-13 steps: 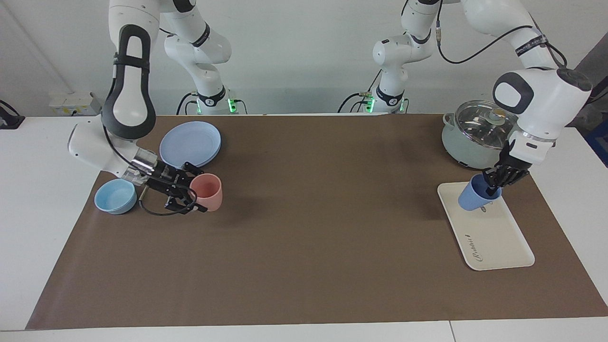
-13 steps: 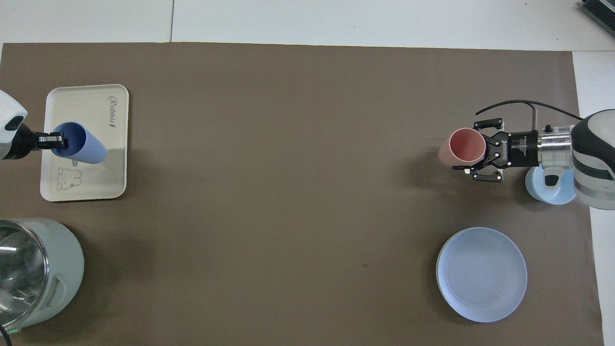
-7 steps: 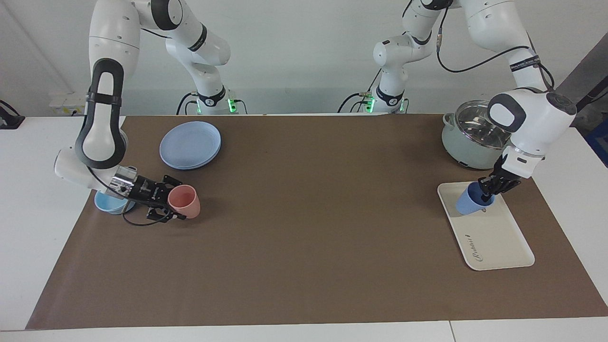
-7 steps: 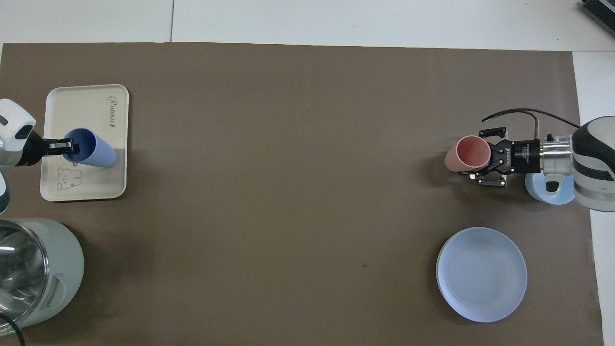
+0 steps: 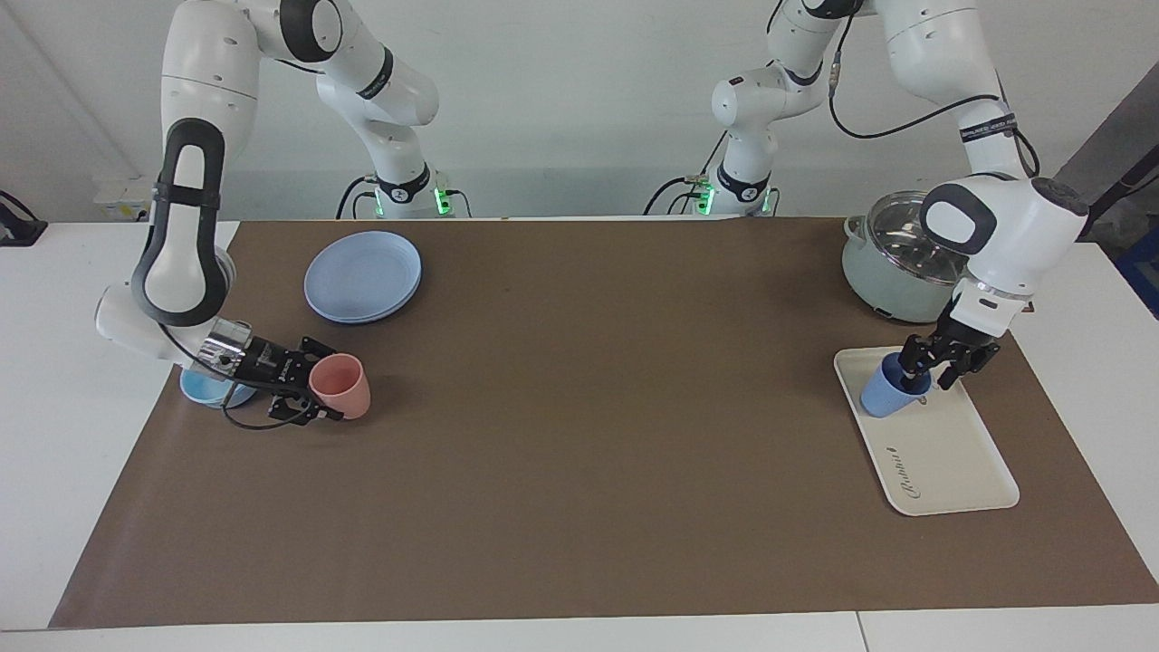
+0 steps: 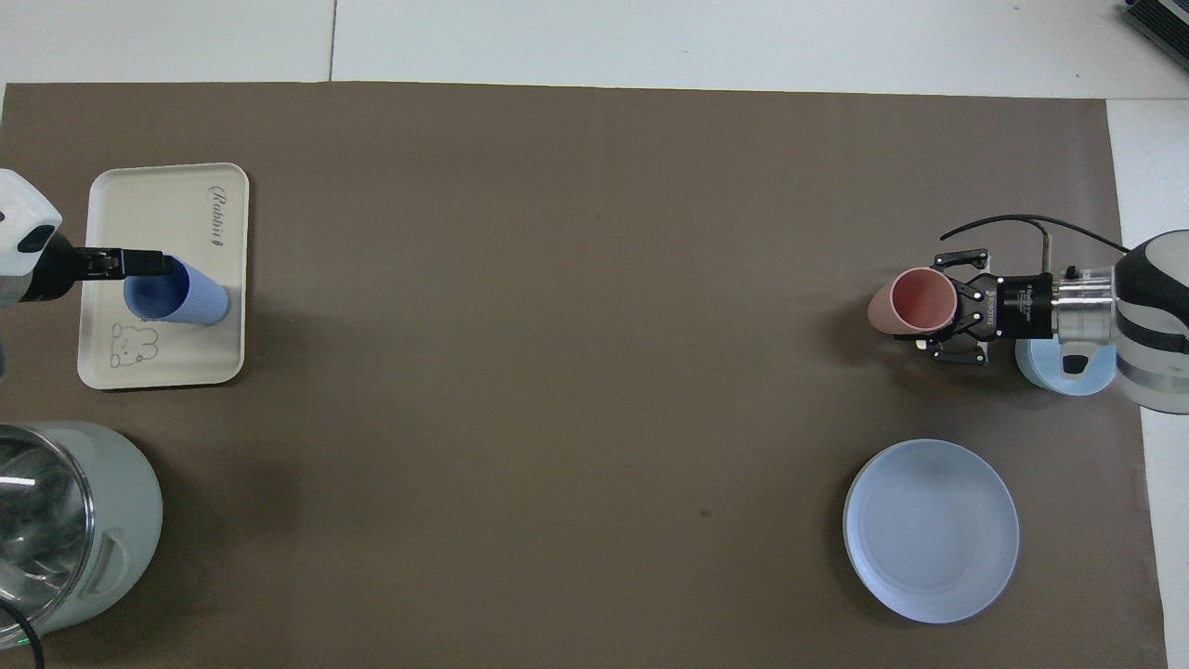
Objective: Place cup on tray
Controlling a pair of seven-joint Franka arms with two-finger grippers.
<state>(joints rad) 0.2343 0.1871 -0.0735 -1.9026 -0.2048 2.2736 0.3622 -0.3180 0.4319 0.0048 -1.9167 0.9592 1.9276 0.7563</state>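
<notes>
Right pincer: lower left of the facing view, low over the brown mat and clamped on the rim of the pink cup; a second ago it sat a little farther right and higher in that view.
Pink cup: close to upright in that grip, mouth up; it has shifted left along with the pincer.
Light-blue bowl: just left of the pincer in the facing view, now half hidden under the right wrist; earlier it showed whole.
Blue plates: upper left of the facing view, on the mat, unchanged.
Pot: upper right of the facing view, glass lid on, unchanged.
Cup: right side of the facing view, standing on the tray near its upper end, close to upright; a second ago it hung tilted over the tray.
Tray: flat on the bench mat at the right edge, in the same place as before.
Left pincer: at the cup's rim, fingers now spread apart; a second ago they were pinched on the rim.
</notes>
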